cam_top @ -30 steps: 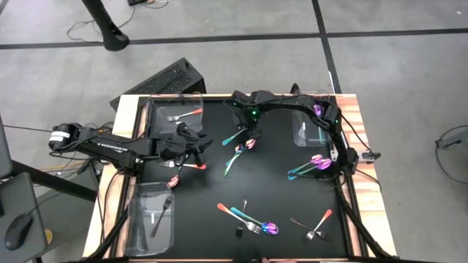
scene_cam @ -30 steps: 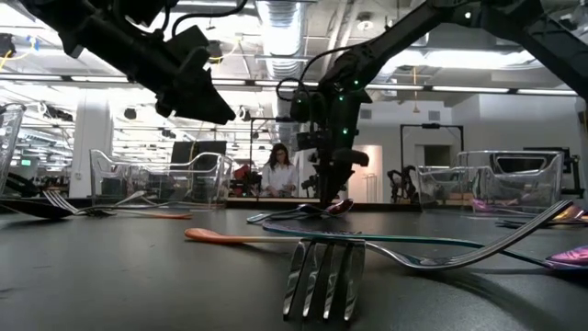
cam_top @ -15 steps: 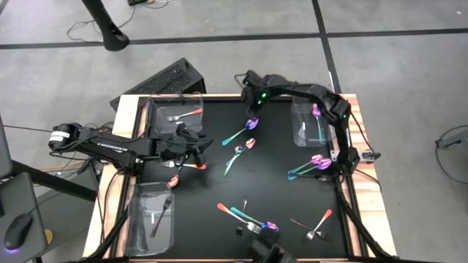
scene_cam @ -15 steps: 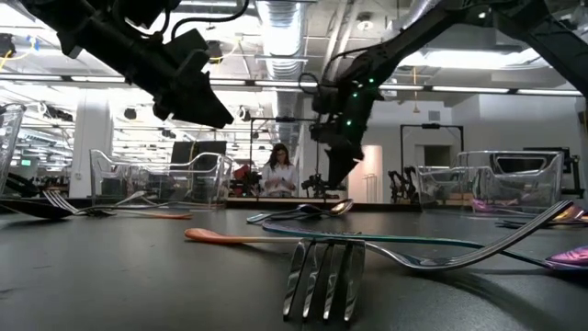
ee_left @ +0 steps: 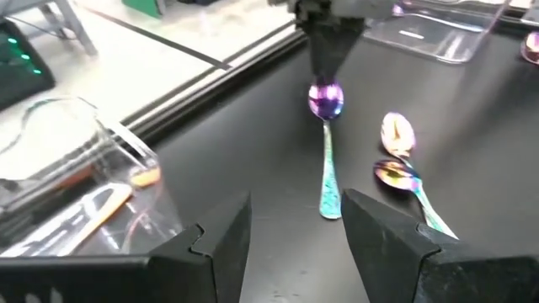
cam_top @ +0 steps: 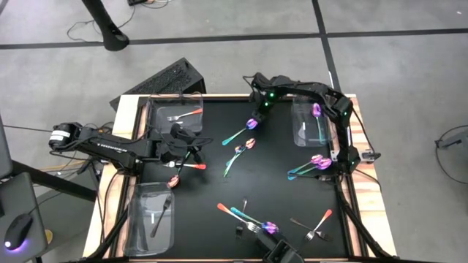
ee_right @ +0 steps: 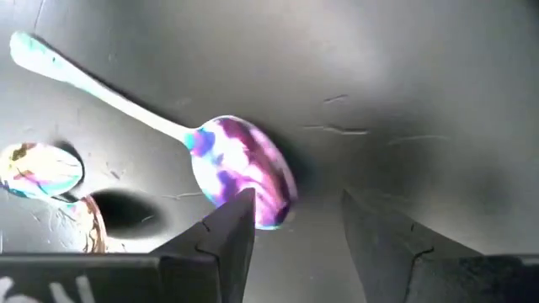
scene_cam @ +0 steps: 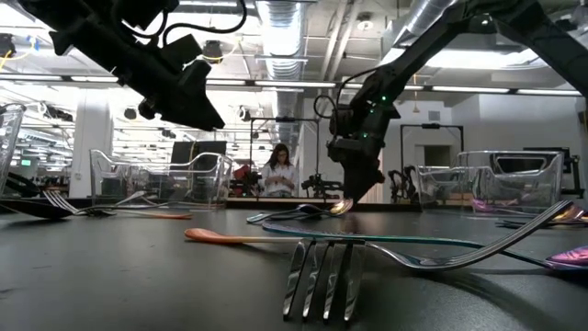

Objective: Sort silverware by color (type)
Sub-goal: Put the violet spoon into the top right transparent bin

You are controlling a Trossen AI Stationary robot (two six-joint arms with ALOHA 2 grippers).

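step: sorting by color | right gripper (cam_top: 260, 111) at table's 12 o'clock, jaws parted, holding nothing, poised over iridescent spoon (cam_top: 241, 132) lying flat, we judge to grasp its bowl | left gripper (cam_top: 191, 140) waits open at 9 o'clock, empty

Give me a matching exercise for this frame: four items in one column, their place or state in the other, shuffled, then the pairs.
Items:
1. right gripper
2. left gripper
3. orange-handled fork
4. black fork

Places or states:
A. in the near left bin
B. jaws open over the iridescent spoon's bowl
C. in the far left bin
D. open, mid-left of the table

Pairs: 1-B, 2-D, 3-C, 4-A
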